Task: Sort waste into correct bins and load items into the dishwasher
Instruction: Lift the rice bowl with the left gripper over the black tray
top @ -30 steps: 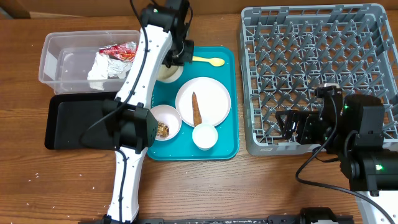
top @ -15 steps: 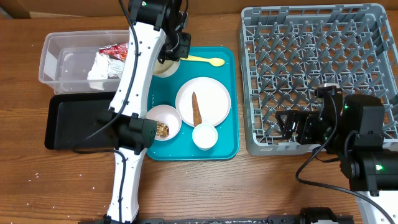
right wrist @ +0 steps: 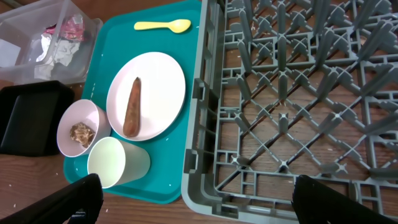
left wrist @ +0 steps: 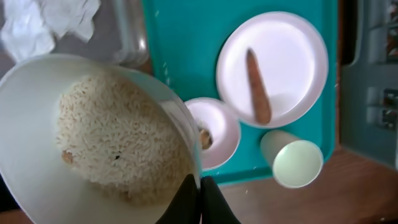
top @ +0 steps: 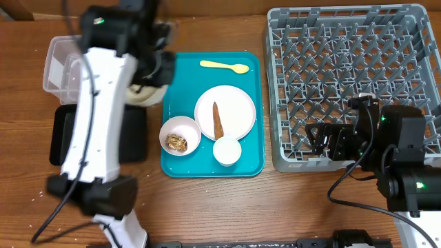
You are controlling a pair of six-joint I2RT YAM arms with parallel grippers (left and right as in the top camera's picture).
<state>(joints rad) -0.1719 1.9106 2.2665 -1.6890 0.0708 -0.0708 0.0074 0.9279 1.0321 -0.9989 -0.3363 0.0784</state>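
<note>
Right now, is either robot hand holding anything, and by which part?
The left gripper pinches the rice-filled white bowl by its rim; the right gripper is open and empty.

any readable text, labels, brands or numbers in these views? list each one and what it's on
No text is legible in any view.
Red snack wrapper in the clear tub: printed, but too blurred and small to read.
Plate, cup, spoon, dish rack, and rice bowl in the left gripper: no markings visible.
</note>
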